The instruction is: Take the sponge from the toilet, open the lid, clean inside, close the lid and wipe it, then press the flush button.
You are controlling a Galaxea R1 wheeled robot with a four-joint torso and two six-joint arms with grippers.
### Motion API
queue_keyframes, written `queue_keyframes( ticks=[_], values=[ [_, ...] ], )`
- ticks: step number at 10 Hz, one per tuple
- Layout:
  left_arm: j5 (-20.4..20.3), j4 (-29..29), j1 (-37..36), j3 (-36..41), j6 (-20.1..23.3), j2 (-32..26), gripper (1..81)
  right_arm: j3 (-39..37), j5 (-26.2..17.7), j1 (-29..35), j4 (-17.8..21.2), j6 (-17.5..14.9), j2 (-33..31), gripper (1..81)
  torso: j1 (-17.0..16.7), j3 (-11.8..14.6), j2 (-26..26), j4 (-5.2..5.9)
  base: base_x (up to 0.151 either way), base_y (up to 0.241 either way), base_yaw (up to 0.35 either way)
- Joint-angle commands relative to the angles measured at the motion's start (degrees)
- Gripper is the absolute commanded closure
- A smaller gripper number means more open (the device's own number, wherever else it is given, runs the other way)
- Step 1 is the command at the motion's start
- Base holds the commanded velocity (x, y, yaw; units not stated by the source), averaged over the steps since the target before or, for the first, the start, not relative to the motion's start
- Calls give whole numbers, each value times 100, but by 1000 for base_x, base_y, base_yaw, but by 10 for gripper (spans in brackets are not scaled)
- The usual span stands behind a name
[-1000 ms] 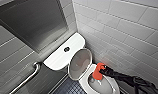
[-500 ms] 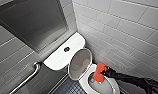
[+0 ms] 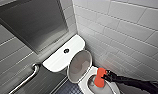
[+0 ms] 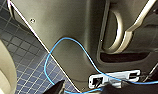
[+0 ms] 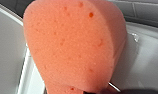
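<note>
The white toilet (image 3: 60, 60) stands against the wall with its lid (image 3: 80, 65) raised, greyish inner face showing. My right gripper (image 3: 106, 76) reaches in from the right and is shut on the orange-red sponge (image 3: 101, 77), which hangs over the open bowl (image 3: 91, 82) at its right rim. The sponge (image 5: 75, 47) looms large in the right wrist view, with white ceramic (image 5: 145, 60) behind it. The dark flush button (image 3: 66, 50) sits in the middle of the cistern top. My left gripper (image 4: 85, 90) is open and holds nothing, hanging beside the robot's body above the floor.
A grey grab rail (image 3: 25, 80) runs along the left wall below a large grey panel (image 3: 32, 25). White tiled wall (image 3: 125, 37) closes in right of the toilet. Dark small-tiled floor (image 3: 67, 88) lies beside the bowl. A blue cable (image 4: 48, 62) loops across the robot's body.
The right gripper has carried the sponge a little lower and nearer over the bowl. The lid stays raised and the left arm has not moved.
</note>
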Motion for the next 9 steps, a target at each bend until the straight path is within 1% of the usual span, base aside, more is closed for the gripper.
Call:
queue_keyframes(
  ticks=[1, 2, 3, 4, 5, 6, 7, 8, 9],
  values=[
    [491, 27, 208, -27, 38, -23, 10, -390, -239, 619, 30, 207, 36, 811, -7, 0, 11, 0, 0, 0, 0],
    [491, 27, 217, -27, 38, -15, 10, -556, -222, 593, 39, 548, 89, 811, 40, 0, -59, 0, 0, 0, 0],
    [491, 27, 208, -27, 38, -15, 10, -680, -161, 514, 14, 969, 90, 811, 74, 0, -116, 0, 0, 0, 0],
    [483, 27, 208, -27, 38, -6, 10, -595, -62, 514, -13, 1053, 54, 811, 78, 0, -120, 0, 0, 0, 0],
    [491, 27, 208, -27, 55, 3, 10, -182, -133, 470, -439, 826, -33, 811, 76, 0, -113, 0, 0, 0, 0],
    [491, 27, 208, -27, 82, 12, 10, 145, -441, 382, -769, 727, -174, 811, 76, 0, -113, 0, 0, 0, 0],
    [491, 27, 208, -27, 134, 29, 10, 365, -721, 373, -840, 763, -374, 811, 76, 0, -113, 0, 0, 0, 0],
    [491, 27, 208, -27, 178, 64, 10, 531, -828, 417, -735, 780, -534, 811, 76, 0, -113, 0, 0, 0, 0],
    [491, 27, 208, -27, 187, 91, 10, 568, -1021, 426, -532, 789, -613, 811, 76, 0, -113, 2, 0, 0, 0]
  ],
)
